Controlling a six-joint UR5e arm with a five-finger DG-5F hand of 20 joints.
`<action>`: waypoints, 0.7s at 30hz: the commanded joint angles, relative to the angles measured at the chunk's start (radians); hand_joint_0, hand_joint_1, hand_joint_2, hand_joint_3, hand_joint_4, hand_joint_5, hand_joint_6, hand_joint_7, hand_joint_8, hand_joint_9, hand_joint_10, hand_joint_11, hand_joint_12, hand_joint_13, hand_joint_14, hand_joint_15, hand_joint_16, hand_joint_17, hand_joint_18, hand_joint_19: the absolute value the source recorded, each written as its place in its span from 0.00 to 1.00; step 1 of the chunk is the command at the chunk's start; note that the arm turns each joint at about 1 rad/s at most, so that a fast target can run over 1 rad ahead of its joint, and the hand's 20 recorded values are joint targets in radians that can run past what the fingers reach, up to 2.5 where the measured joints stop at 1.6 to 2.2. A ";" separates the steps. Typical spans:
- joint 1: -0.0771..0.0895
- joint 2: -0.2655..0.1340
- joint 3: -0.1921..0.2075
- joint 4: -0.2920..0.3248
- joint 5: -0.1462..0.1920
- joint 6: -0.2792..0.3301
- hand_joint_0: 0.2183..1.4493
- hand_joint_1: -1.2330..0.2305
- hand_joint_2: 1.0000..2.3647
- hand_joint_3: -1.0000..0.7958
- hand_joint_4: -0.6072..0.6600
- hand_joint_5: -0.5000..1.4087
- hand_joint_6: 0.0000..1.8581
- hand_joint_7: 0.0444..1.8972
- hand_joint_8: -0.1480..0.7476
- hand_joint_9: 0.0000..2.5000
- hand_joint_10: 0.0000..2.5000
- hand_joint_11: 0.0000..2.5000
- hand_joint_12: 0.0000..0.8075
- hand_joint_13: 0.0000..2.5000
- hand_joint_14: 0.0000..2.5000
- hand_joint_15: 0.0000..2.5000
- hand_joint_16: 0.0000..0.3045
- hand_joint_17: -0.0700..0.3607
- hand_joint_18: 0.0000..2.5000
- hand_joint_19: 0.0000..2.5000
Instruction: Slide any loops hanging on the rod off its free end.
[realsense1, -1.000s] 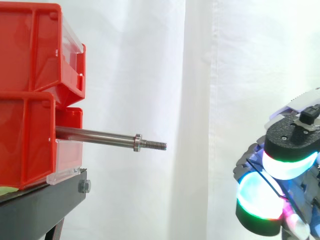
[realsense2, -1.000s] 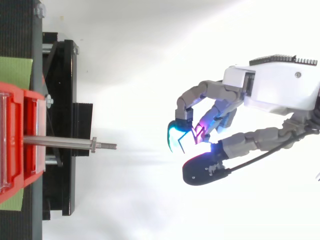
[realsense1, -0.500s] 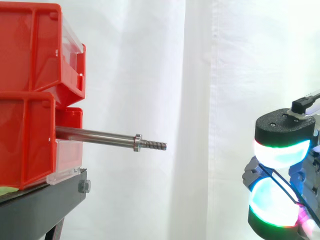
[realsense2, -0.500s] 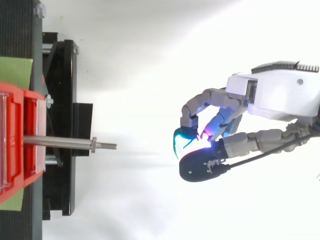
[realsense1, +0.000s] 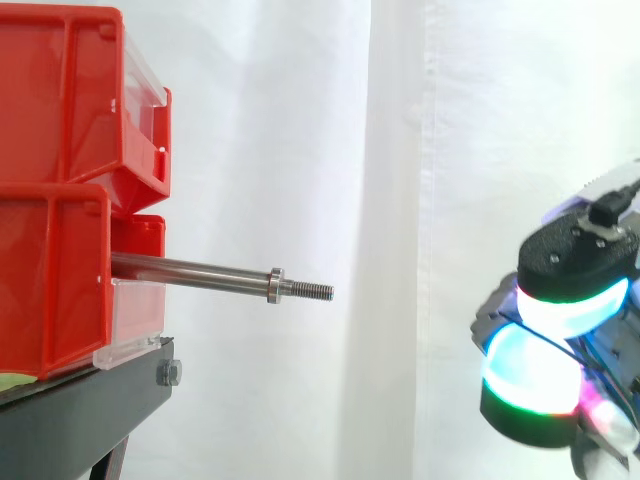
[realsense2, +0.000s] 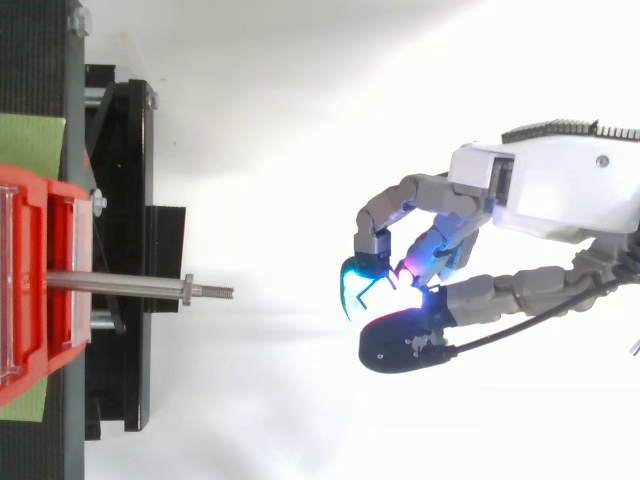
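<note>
Nearest in the side view is the hand (realsense1: 560, 330), low at the right edge and well apart from the rod (realsense1: 190, 270). Its fingers are curled in and the glowing pads (realsense1: 530, 365) are pressed together. From above, they pinch a thin dark loop (realsense2: 360, 293), so the hand is closed narrow on it.

Farther left, the rod sticks out level from the red bins (realsense1: 50, 290) on the black stand (realsense1: 90, 400). Its threaded free end (realsense1: 315, 291) points right, and nothing hangs on the rod. Behind all is the white curtain (realsense1: 400, 150).

I judge the sliding is done and the step in hand is to carry the loop away. To do this well, the pinch should be firm and the hand should move to the right, away from the thread, and let go only where the loop cannot catch on the rod.

The top view shows the loop as a bent line across the cyan pad (realsense2: 352, 280), and also the white palm (realsense2: 540, 190). The side view shows that the hand is lower than the rod.
</note>
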 joint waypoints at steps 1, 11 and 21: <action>0.001 0.000 0.021 -0.001 0.002 -0.002 0.31 0.38 0.01 0.38 0.67 0.19 0.49 0.49 0.52 0.39 0.01 0.17 0.50 0.35 0.01 0.14 0.20 0.48 0.35 0.25; 0.001 0.000 0.025 0.000 0.000 -0.005 0.29 0.52 0.01 0.32 0.65 0.20 0.48 0.50 0.52 0.40 0.01 0.16 0.50 0.36 0.01 0.14 0.20 0.49 0.36 0.25; 0.001 0.000 0.025 0.000 0.000 -0.007 0.31 0.41 0.02 0.43 0.67 0.20 0.48 0.53 0.53 0.40 0.01 0.17 0.50 0.36 0.01 0.14 0.20 0.48 0.36 0.25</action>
